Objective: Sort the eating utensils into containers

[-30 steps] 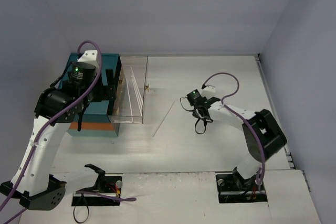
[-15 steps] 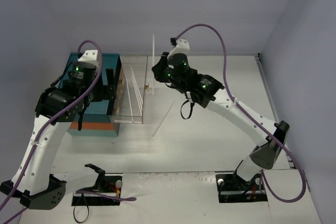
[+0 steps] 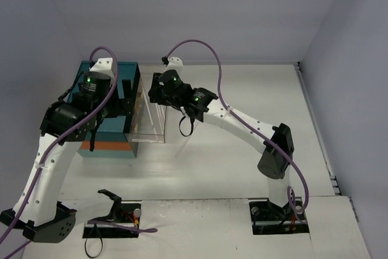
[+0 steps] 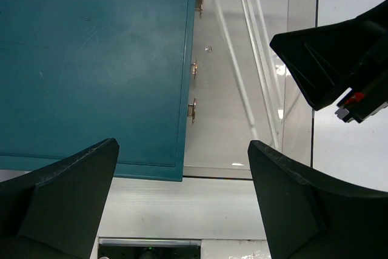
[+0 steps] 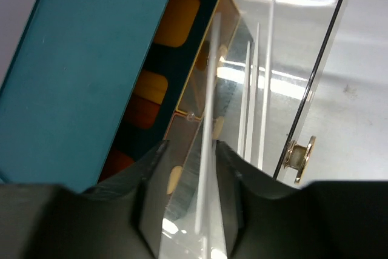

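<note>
The teal chest [image 3: 103,89] stands at the left, its clear top drawer [image 3: 148,127] pulled out to the right. My right gripper [image 3: 155,94] hangs over that drawer. In the right wrist view its jaws [image 5: 191,168] stand slightly apart, and a thin pale chopstick [image 5: 210,107] lies loose and blurred between them, close to the right finger. Three more chopsticks [image 5: 257,101] lie in the drawer below. My left gripper [image 3: 123,102] hovers over the chest's right edge, wide open [image 4: 182,210] and empty. Another chopstick [image 3: 182,148] lies on the table right of the drawer.
Small gold handles [image 4: 193,110] line the chest's front under the open drawer, and one sits on the drawer's front wall [image 5: 300,156]. Orange items [image 5: 176,22] show inside the chest. The right gripper's black body [image 4: 339,71] is close to my left fingers. Walls close in on three sides.
The right arm swung from the table's middle, carrying a chopstick up and left to above the open drawer, and its jaws have just parted. The left arm stayed still.
</note>
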